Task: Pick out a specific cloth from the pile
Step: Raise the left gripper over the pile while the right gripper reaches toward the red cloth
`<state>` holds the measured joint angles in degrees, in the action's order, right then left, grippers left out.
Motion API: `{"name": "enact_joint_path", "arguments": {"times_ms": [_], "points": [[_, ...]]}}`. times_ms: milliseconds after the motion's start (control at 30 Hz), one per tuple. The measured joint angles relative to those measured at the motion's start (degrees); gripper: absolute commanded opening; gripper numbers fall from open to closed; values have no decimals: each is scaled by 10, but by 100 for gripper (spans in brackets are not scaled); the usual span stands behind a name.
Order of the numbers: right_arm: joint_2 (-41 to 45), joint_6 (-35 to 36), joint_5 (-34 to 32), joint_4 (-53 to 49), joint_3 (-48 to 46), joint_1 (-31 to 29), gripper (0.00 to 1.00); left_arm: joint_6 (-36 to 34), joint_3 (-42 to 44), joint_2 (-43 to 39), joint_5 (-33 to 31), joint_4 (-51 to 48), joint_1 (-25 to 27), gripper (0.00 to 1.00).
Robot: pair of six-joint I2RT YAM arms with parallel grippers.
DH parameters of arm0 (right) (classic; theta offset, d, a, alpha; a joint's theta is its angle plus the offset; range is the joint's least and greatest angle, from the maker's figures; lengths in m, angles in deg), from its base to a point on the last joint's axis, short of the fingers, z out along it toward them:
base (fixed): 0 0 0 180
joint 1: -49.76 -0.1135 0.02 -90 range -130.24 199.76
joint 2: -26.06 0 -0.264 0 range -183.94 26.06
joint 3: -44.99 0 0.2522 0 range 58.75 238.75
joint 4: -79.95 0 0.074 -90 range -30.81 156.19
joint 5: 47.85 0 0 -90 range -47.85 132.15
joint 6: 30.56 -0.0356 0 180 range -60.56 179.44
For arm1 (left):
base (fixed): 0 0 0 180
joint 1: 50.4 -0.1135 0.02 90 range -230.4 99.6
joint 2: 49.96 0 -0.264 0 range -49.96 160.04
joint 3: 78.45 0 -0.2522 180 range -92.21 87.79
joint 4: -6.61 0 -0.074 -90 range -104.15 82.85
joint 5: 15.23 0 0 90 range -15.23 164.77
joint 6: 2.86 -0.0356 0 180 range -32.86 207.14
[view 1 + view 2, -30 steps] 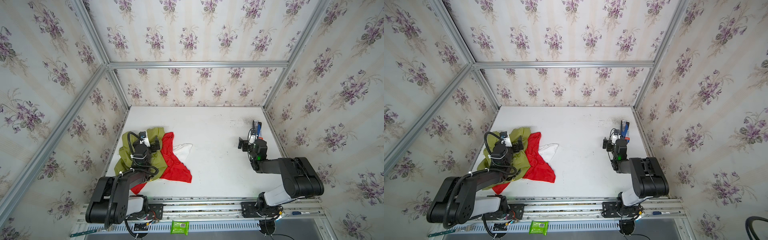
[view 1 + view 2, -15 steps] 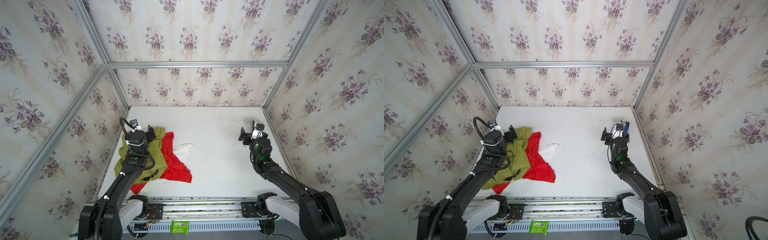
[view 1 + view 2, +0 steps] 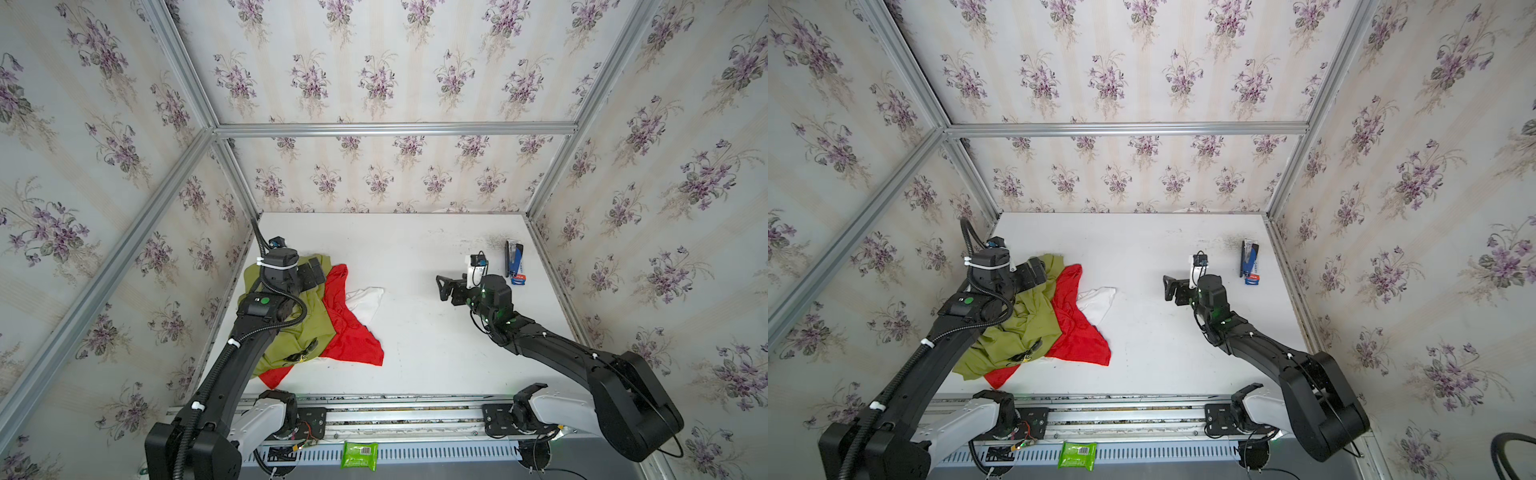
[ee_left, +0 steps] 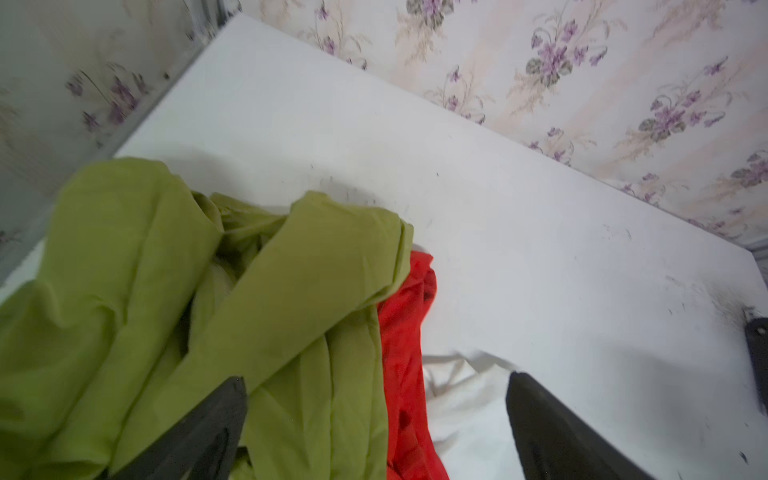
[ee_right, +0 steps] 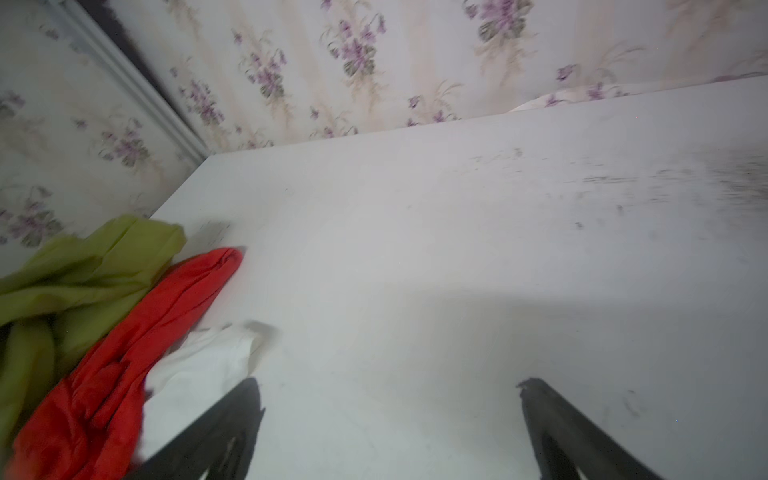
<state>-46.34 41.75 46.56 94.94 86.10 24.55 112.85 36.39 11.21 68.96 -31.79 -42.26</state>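
1. The pile (image 3: 291, 345) lies at the left-centre of both top views, close to the left edge of the worktop (image 3: 415, 257).
2. The red cloth (image 3: 353, 328) is part of it. Its left side is tucked under the olive-green cloth (image 3: 309, 316) and its right side is spread bare on the worktop. The white cloth (image 3: 368, 299) pokes out at its right edge.
3. The left jaws hover over the pile's upper end, spread wide and holding nothing. In the left wrist view they straddle the line where green meets red (image 4: 405, 332), likely lining up on the red fold.
4. The right jaws, also wide apart and empty, hang right of centre, well apart from the pile, but are moving left toward it.
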Motion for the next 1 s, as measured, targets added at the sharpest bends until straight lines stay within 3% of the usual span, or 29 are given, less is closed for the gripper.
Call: {"name": "enact_joint_path", "arguments": {"times_ms": [167, 367, 567, 833, 1000], "points": [[-71, 47, 115, 46, 6, -63, 100, 12, 6, -3, 52, -44, 8, 100], [-114, 62, 178, 35, 45, -105, 100, 13, 21, -23, 115, -55, 10, 100], [-146, 37, 238, 9, 68, -119, 100, 13, 37, -45, 137, -62, 16, 100], [-162, 5, 192, -98, 130, -209, 100, 13, 49, -53, 144, -64, 20, 100], [-183, -15, 171, -165, 154, -228, 97, 13, 50, -53, 144, -66, 20, 100]]}}
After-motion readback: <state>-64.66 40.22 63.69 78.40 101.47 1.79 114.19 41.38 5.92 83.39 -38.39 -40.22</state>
